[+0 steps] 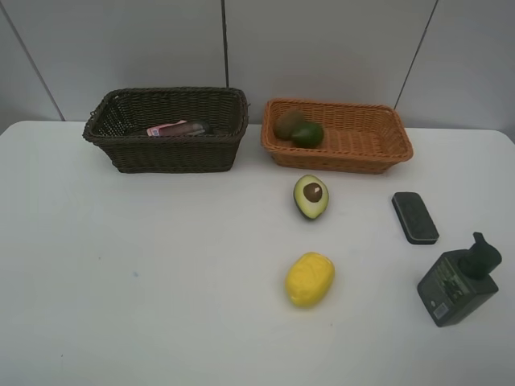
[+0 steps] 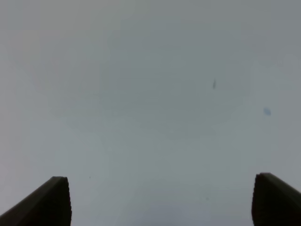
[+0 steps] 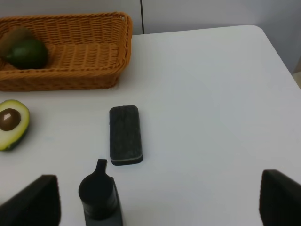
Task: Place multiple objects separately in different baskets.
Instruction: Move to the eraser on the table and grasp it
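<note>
The dark brown basket [image 1: 169, 153] holds the pink bottle [image 1: 166, 128] and what looks like the grey cup [image 1: 195, 127]. The orange-tan basket [image 1: 338, 158] holds the kiwi [image 1: 287, 122] and green fruit [image 1: 308, 134]. The halved avocado [image 1: 311, 196], lemon [image 1: 310, 279], black case [image 1: 414, 217] and pump bottle [image 1: 460, 281] are on the table. My left gripper [image 2: 162, 202] is open over bare table. My right gripper [image 3: 157, 200] is open and empty, with the pump bottle [image 3: 99, 193] between its fingers and the case [image 3: 125, 134] beyond. Neither arm shows in the exterior view.
The white table [image 1: 145, 273] ends at a grey panelled wall behind the baskets. In the right wrist view the orange-tan basket [image 3: 84, 52], green fruit [image 3: 27, 53] and avocado [image 3: 11, 124] lie beyond the case, and the table's corner edge [image 3: 275, 44] is at the far right.
</note>
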Robot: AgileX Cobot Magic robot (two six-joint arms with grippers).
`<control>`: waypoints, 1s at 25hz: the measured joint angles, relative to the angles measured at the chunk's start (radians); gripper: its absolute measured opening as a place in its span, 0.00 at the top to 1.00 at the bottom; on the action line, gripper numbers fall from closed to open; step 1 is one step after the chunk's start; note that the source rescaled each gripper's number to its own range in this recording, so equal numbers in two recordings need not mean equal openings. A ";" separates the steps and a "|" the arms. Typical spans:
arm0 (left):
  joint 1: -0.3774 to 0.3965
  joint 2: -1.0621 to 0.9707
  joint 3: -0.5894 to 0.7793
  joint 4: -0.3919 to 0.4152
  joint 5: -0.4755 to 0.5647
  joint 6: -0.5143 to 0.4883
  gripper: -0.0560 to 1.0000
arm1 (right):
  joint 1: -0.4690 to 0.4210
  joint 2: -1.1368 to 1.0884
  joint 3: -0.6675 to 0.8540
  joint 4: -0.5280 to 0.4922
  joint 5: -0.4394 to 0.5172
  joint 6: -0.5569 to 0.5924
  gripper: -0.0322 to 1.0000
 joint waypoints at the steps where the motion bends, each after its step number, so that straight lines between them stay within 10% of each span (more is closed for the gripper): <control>1: 0.000 -0.087 0.046 -0.010 0.000 0.002 0.00 | 0.000 0.000 0.000 0.000 0.000 0.000 0.00; 13: 0.001 -0.993 0.321 -0.110 0.004 0.121 0.00 | 0.000 0.000 0.000 0.000 0.000 0.000 0.00; 25: 0.001 -1.035 0.431 -0.110 -0.104 0.158 0.00 | 0.000 0.000 0.000 0.000 0.000 0.000 0.00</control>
